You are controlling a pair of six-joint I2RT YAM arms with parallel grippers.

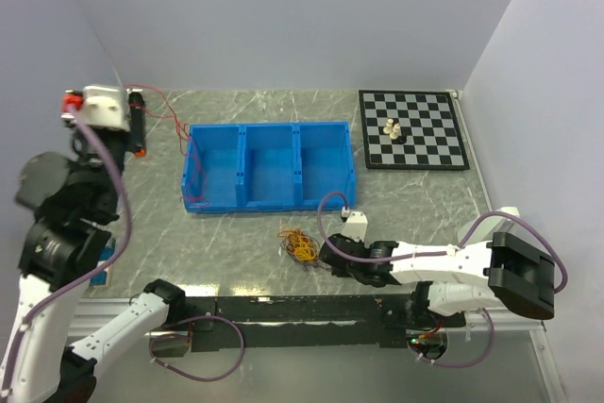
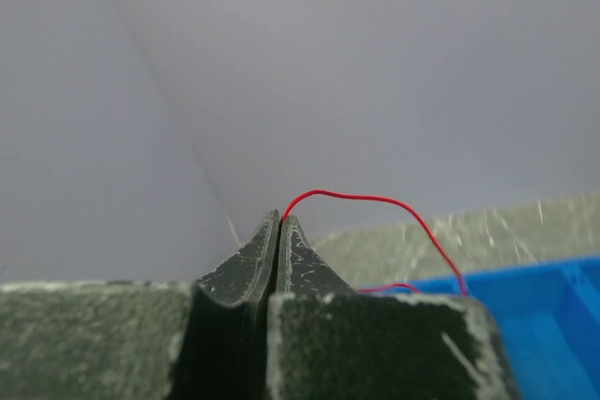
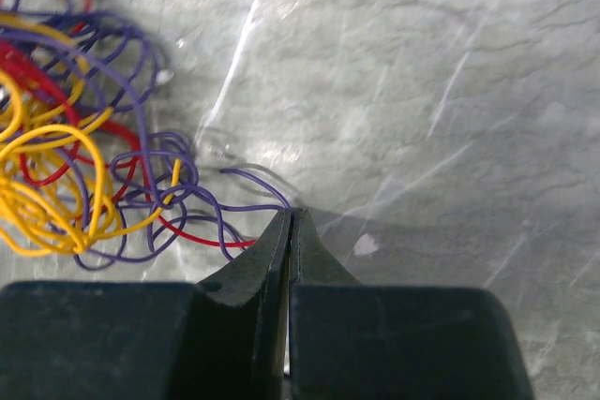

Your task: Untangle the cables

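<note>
One grey marbled counter (image 1: 415, 205) carries one blue plastic three-compartment bin (image 1: 269, 126) and one black-and-white chessboard (image 1: 429, 143). Two grippers: the left gripper (image 2: 280, 219), raised, pinches one red wire (image 2: 375, 198); the right gripper (image 3: 291, 215) clamps one purple strand (image 3: 253, 178) beside one tangle of red, purple and yellow cables (image 1: 300, 244) near the counter's front edge.

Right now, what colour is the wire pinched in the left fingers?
The wire is red, clearest in the left wrist view.

Ahead of me on the marbled table (image 1: 415, 197), a blue three-compartment bin (image 1: 274, 126) sits left of a chessboard (image 1: 427, 139) carrying a few pieces (image 1: 394, 129).
</note>
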